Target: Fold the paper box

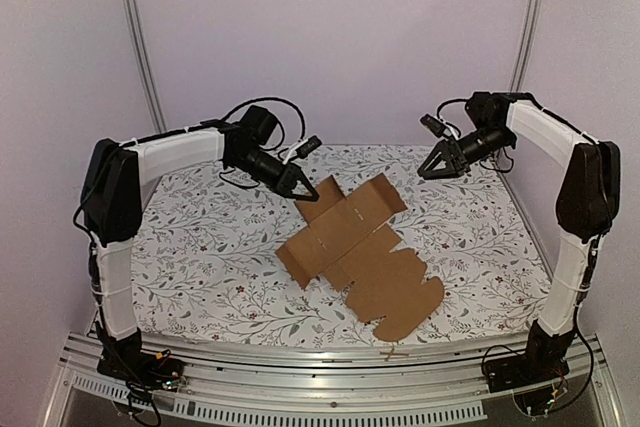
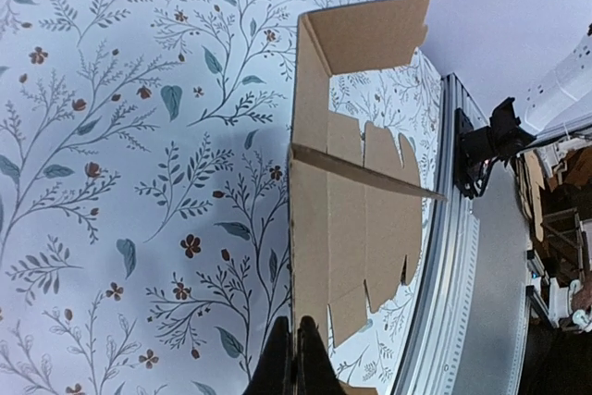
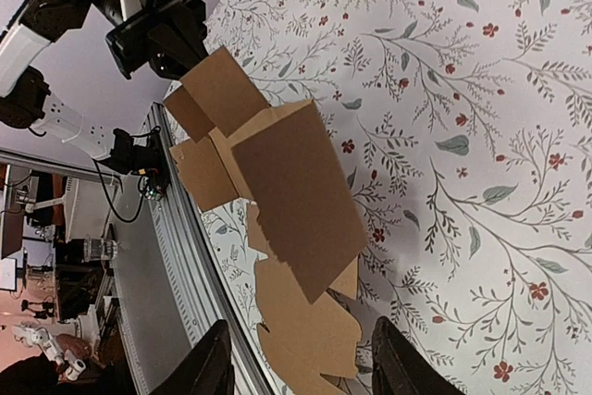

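Brown corrugated cardboard die-cut, the paper box (image 1: 355, 247), sits mid-table on the white tablecloth with a leaf-and-flower print (image 1: 200, 247), slightly right of centre and angled diagonally. It's only partly formed: the near portion with the notched tabs lies flat, reaching almost to the silver aluminium rail (image 1: 300, 367) at the front edge, while the far panels stand up off the cloth. Left gripper (image 1: 303, 189) is at the far-left corner of the sheet, jaws pinched fully together on the edge of a raised flap. Left wrist view confirms: fingers (image 2: 296, 335) meet at the cardboard's edge, with the box (image 2: 347, 228) stretching away from them, one wall upright along the left side and a thin panel edge crossing the middle. Right gripper (image 1: 432, 172) hangs above the far-right part of the cloth, well apart from the box, jaws spread about halfway, nothing between them. Right wrist view: its two fingers frame the box (image 3: 287, 191) from above, gripper centre (image 3: 303, 330) over bare cloth to the right of the box, not touching. Same view shows the left gripper (image 3: 171, 43) clamped on the small lifted flap at the far corner.
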Controlling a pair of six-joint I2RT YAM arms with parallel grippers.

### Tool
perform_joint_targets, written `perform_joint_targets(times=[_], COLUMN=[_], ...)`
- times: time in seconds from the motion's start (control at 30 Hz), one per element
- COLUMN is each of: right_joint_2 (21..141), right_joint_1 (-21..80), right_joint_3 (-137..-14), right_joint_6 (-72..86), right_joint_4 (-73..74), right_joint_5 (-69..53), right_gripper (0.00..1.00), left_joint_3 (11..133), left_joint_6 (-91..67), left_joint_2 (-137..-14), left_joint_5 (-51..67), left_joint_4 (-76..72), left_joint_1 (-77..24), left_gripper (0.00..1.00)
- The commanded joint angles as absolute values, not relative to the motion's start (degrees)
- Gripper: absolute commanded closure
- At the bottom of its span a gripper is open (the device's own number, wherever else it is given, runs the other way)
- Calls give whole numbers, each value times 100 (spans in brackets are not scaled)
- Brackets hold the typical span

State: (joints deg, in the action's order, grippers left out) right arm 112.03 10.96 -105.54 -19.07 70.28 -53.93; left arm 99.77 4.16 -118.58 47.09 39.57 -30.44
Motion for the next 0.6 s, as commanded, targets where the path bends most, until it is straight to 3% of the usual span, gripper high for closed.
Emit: perform_joint_targets(times=[0.0, 0.23, 0.57], right_joint_2=[10923, 10993, 10915], right_joint_1=[1205, 1268, 2145], right_joint_3=[-9635, -9119, -8894], right_joint_6=[-1708, -1704, -2009], right_joint_4=[6296, 5902, 5560], right_joint_5=[-5199, -5087, -3963], right_gripper=[49, 37, 35], left_joint_3=[9116, 7394, 6415], left_joint_6=[-608, -2495, -3926], left_joint_2=[-11438, -10951, -10834], left_joint_5=[4823, 5077, 5448], left_joint_4=[2773, 316, -1958], left_joint_1=[-2920, -2786, -2650], left_gripper=[100, 100, 100])
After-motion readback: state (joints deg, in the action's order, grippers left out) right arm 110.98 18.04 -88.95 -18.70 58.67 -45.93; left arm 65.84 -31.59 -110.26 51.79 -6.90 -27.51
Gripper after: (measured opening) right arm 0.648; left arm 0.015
